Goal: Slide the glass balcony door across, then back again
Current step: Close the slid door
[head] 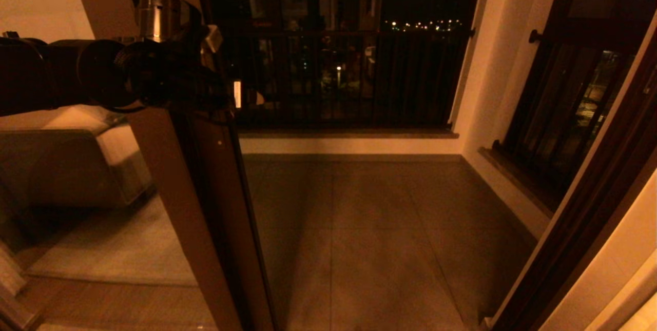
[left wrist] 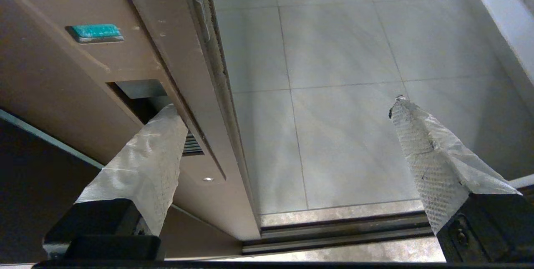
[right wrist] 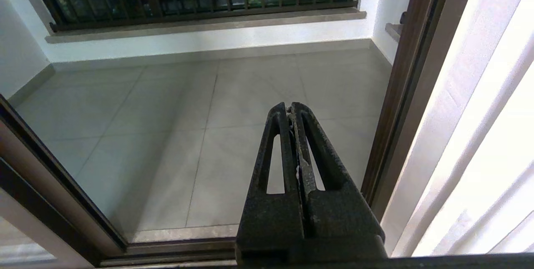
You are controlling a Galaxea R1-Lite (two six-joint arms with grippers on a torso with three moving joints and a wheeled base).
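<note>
Left end effector (left wrist: 283,114) straddles glass balcony door (left wrist: 137,52) edge, fingers spread.

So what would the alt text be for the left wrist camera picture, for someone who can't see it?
The left gripper, open, has one taped finger tucked into the handle slot of the glass balcony door, the other out over the grey tiled balcony floor. The door's track runs below.

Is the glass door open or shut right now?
Open. The door stands at the left and bare balcony floor shows beside it. The left gripper has one finger in its handle slot.
</note>
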